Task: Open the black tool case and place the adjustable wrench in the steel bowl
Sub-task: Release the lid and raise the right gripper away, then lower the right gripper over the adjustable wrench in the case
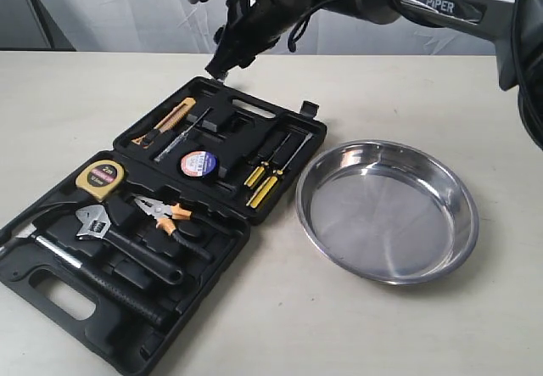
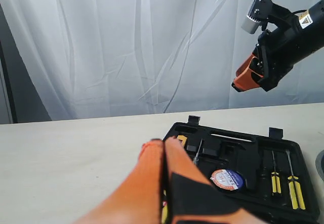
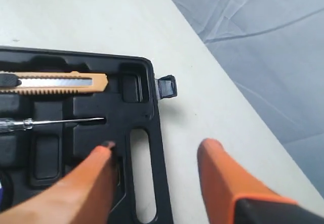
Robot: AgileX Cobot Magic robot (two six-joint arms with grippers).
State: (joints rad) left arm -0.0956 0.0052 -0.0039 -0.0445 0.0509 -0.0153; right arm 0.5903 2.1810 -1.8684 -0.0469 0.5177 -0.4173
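Observation:
The black tool case point(image 1: 51, 295) lies open flat, its lid half point(image 1: 301, 143) on the far side. The adjustable wrench point(image 1: 95, 221), silver head and black handle, rests in the near half beside the orange-handled pliers point(image 1: 161, 212). The steel bowl point(image 1: 386, 210) stands empty to the right of the case. My right gripper point(image 1: 219, 69) hovers open above the lid's far edge; in the right wrist view its fingertips point(image 3: 157, 148) straddle the rim by the handle cutout point(image 3: 143, 173). My left gripper point(image 2: 163, 143) is shut on nothing, left of the case point(image 2: 243, 173), and out of the exterior view.
The lid holds a utility knife point(image 1: 170, 121), a tape roll point(image 1: 199, 164) and yellow-handled screwdrivers point(image 1: 263, 185). A yellow tape measure point(image 1: 100, 179) and a long black-handled hammer point(image 1: 93, 278) sit in the near half. A latch point(image 3: 166, 87) sticks out from the lid. A white curtain hangs behind the table.

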